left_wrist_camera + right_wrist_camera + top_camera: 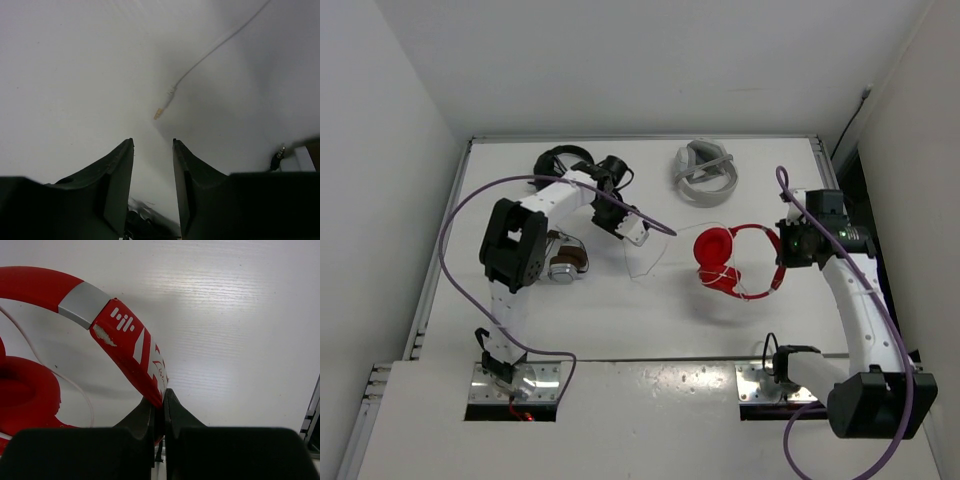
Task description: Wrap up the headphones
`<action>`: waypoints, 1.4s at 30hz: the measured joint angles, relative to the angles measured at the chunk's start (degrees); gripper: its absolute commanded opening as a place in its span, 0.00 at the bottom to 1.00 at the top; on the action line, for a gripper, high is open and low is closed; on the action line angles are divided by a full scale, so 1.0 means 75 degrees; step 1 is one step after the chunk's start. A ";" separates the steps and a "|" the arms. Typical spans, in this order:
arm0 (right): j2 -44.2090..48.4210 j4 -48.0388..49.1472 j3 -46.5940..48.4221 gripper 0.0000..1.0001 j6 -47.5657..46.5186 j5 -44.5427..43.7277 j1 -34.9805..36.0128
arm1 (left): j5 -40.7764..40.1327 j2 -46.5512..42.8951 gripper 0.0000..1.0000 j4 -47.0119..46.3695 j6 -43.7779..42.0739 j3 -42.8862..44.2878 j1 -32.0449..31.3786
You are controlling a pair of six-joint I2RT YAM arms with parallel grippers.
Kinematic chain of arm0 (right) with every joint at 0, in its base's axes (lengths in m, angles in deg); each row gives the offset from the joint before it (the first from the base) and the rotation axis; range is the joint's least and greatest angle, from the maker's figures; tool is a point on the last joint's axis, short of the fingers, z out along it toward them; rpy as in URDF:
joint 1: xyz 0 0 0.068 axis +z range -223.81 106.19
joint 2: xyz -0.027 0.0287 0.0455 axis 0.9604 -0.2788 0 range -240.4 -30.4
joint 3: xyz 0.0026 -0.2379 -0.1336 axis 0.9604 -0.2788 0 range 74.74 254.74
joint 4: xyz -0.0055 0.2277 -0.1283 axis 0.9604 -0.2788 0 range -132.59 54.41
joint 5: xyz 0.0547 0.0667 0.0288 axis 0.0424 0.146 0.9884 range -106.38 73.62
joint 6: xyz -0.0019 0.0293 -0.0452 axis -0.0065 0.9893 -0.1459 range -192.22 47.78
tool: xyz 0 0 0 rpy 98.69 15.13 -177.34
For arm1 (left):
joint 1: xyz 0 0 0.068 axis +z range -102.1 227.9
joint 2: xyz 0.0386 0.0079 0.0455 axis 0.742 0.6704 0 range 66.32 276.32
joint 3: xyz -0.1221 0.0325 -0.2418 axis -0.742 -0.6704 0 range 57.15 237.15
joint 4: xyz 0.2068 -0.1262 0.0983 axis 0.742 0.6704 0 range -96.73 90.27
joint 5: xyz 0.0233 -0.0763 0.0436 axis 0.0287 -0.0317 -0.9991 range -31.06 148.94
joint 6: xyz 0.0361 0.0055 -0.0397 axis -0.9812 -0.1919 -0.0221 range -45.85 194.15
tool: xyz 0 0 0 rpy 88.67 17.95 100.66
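The red headphones (pixel 728 258) hang above the white table right of centre, earcups to the left, headband arching right. My right gripper (pixel 784 250) is shut on the headband (pixel 131 342); its jaws pinch the red band near the tip (pixel 163 396). A red earcup (pixel 25 390) and the thin white cable (pixel 80 392) show at the left. My left gripper (pixel 636 233) is open and empty above the table. The loose cable (pixel 650 268) trails below and to the right of it. In the left wrist view the cable's gold plug (pixel 158 114) lies just ahead of the open gripper (pixel 152 143).
Black headphones (pixel 563 160) lie at the back left under the left arm. Brown-and-silver headphones (pixel 566 262) sit by the left arm's elbow. Grey-white headphones (pixel 702 172) lie at the back centre. A black jack plug (pixel 277 159) shows at the right of the left wrist view.
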 measured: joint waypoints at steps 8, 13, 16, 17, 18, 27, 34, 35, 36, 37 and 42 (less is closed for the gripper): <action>-0.0105 0.0003 0.0000 0.00 -0.0003 0.0023 -0.0070 | -0.0216 0.0251 0.36 0.0927 -0.0944 0.0318 -0.0122; -0.0105 0.0009 0.0000 0.00 0.0000 0.0117 -0.0163 | -0.0242 0.0335 0.36 0.1099 -0.1122 0.0326 -0.0335; -0.0105 0.0009 0.0000 0.00 0.0000 0.0146 -0.0166 | -0.0280 0.0385 0.36 0.1113 -0.1183 0.0341 -0.0458; -0.0105 0.0009 0.0000 0.00 0.0000 0.0152 -0.0172 | -0.0300 0.0428 0.36 0.1131 -0.1204 0.0364 -0.0481; -0.0105 0.0009 0.0000 0.00 0.0000 0.0163 -0.0195 | -0.0332 0.0487 0.36 0.1134 -0.1239 0.0405 -0.0513; -0.0105 0.0012 0.0000 0.00 -0.0006 0.0233 -0.0414 | -0.0577 0.1102 0.35 0.1218 -0.1515 0.0839 -0.0551; -0.0137 0.0012 0.0000 0.00 -0.0058 0.0341 -0.0510 | -0.0717 0.1352 0.29 0.1239 -0.1696 0.1043 -0.0560; -0.0149 0.0012 0.0000 0.00 -0.0061 0.0347 -0.0510 | -0.0743 0.1358 0.29 0.1244 -0.1722 0.1049 -0.0560; -0.0160 0.0012 0.0000 0.00 -0.0061 0.0356 -0.0510 | -0.0781 0.1364 0.27 0.1253 -0.1751 0.1055 -0.0562; -0.0166 0.0012 0.0000 0.00 -0.0061 0.0361 -0.0516 | -0.0822 0.1370 0.23 0.1262 -0.1781 0.1058 -0.0565; -0.0175 0.0012 0.0000 0.00 -0.0117 0.0391 -0.0618 | -0.0956 0.1381 0.00 0.1346 -0.1929 0.1058 -0.0568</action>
